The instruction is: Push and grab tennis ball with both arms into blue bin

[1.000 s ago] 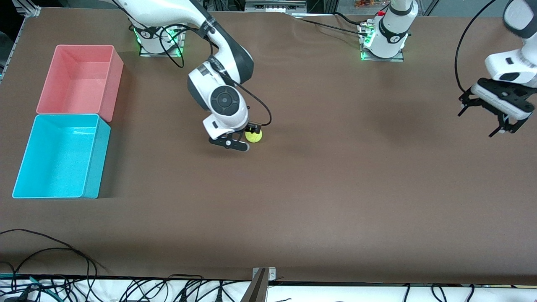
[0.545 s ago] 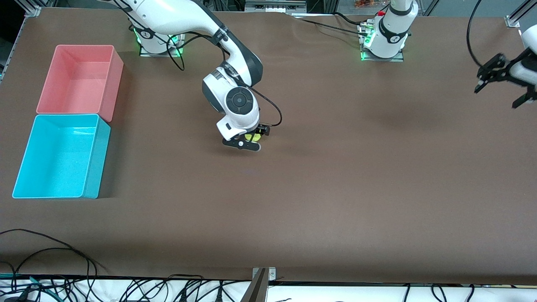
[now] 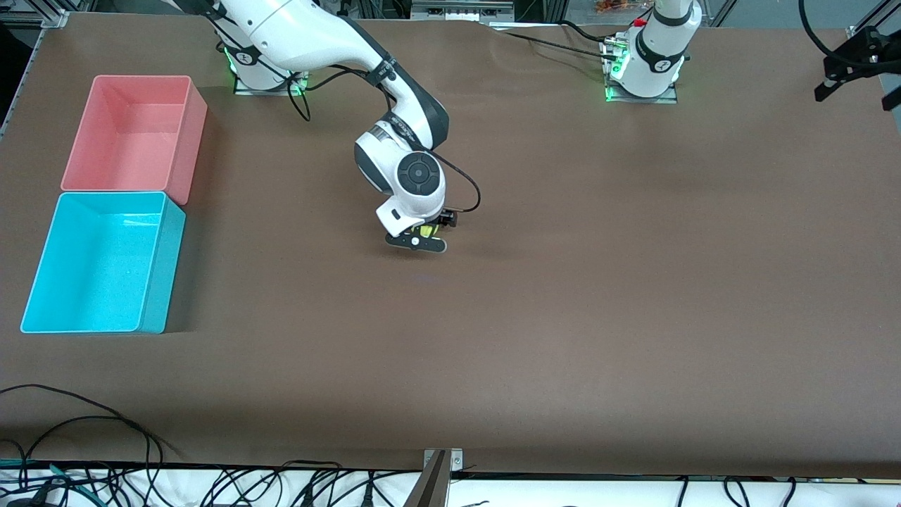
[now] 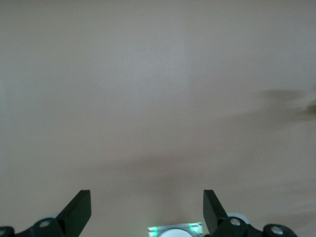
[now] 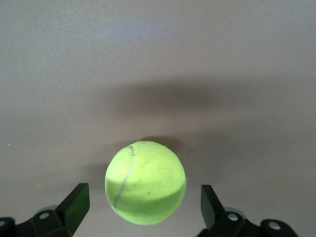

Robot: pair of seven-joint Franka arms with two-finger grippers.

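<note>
Brown matte table (image 3: pixel 563 317) fills nearly the whole front view, w/ faint creases near the robot bases and soft shadows. Along the edge nearest the front cam: a white strip w/ tangled black cables (image 3: pixel 84 451) and a metal bracket (image 3: pixel 440 468) at mid-edge. Aluminium framing shows at the corners by the bases; green lights glow at both bases.

Right gripper (image 3: pixel 424 235) is down at table level near mid-table, fingers spread wide either side of the tennis ball (image 3: pixel 426 229). Right wrist view: ball (image 5: pixel 145 182) sits on the brown surface between the fingers (image 5: pixel 74 205), gaps on both sides, not clamped; curved seam visible.

Left gripper (image 3: pixel 855 63) is up in the air at the left arm's end of the table, partly cut off by the frame edge. Left wrist view shows its fingers (image 4: pixel 79 210) apart w/ nothing between, only brown surface and part of a green-lit robot base below.

Blue bin (image 3: pixel 165 267) sits at the right arm's end, well apart from the ball; pink bin (image 3: pixel 190 134) touches it, farther from the front cam. Nothing inside either bin.
</note>
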